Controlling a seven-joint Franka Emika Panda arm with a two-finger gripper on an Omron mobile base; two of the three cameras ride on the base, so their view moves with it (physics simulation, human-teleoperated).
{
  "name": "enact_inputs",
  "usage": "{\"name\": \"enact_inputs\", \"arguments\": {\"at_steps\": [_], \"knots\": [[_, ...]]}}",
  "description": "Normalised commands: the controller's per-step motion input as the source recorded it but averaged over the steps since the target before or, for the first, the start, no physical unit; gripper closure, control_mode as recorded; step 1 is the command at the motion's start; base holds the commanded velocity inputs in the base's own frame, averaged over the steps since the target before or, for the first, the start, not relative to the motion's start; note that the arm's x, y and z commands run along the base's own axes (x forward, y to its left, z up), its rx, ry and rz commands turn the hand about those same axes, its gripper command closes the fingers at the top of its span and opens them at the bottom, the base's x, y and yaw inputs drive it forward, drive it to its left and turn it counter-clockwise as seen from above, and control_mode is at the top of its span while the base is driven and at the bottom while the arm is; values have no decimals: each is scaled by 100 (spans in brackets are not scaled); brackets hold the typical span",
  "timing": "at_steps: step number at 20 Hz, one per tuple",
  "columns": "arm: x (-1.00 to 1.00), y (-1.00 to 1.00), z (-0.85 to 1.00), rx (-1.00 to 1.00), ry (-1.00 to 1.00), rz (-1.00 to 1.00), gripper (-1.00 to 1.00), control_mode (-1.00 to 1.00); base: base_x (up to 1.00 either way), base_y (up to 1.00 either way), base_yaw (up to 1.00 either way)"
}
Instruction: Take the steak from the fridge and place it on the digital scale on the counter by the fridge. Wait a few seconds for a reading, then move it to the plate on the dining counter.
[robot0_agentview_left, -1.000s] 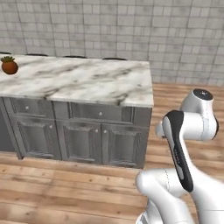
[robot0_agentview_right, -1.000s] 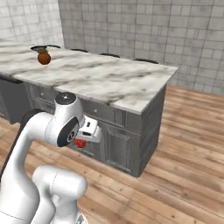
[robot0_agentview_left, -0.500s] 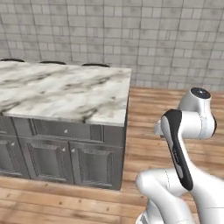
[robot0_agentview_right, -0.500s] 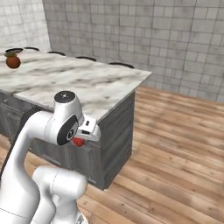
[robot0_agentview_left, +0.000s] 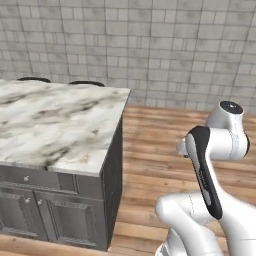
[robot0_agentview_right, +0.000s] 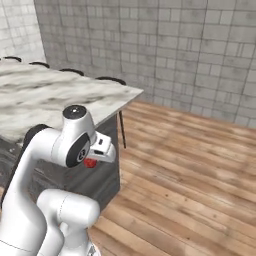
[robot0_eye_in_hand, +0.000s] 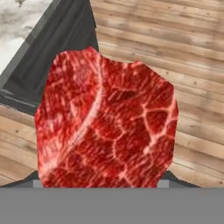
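The steak (robot0_eye_in_hand: 107, 124), bright red and marbled, sits close before the hand camera, over wooden floor and the dark end of a cabinet. In the right base view the steak (robot0_agentview_right: 89, 163) peeks out as a small red lump under the white hand, with my gripper (robot0_agentview_right: 92, 159) shut on it, held in the air beside the end of the dining counter (robot0_agentview_right: 55, 97). That counter's veined marble top (robot0_agentview_left: 50, 125) lies to the left of the arm. The plate, the digital scale and the fridge are out of view.
Dark grey cabinets (robot0_agentview_left: 55, 210) stand under the marble top. Black stool tops (robot0_agentview_left: 86, 83) (robot0_agentview_right: 111, 79) line its far side. Open wooden floor (robot0_agentview_left: 160, 130) stretches right of the counter's end up to a grey tiled wall (robot0_agentview_left: 150, 45).
The whole picture has shifted: the base has moved, so the counter slid left in both views and the orange item on it left the frame. The steak stays in the gripper.
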Motion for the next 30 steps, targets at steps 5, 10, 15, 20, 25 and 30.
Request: {"name": "enact_inputs", "arguments": {"at_steps": [5,10,15,20,25,30], "knots": [[0,0,0,0,0,0,100,100,100,-73,30],[0,0,0,0,0,0,100,100,100,-78,35],[0,0,0,0,0,0,100,100,96,-94,40],[0,0,0,0,0,0,100,100,86,-100,30],[0,0,0,0,0,0,100,100,100,-100,38],[0,0,0,0,0,0,100,100,100,-100,45]]}}
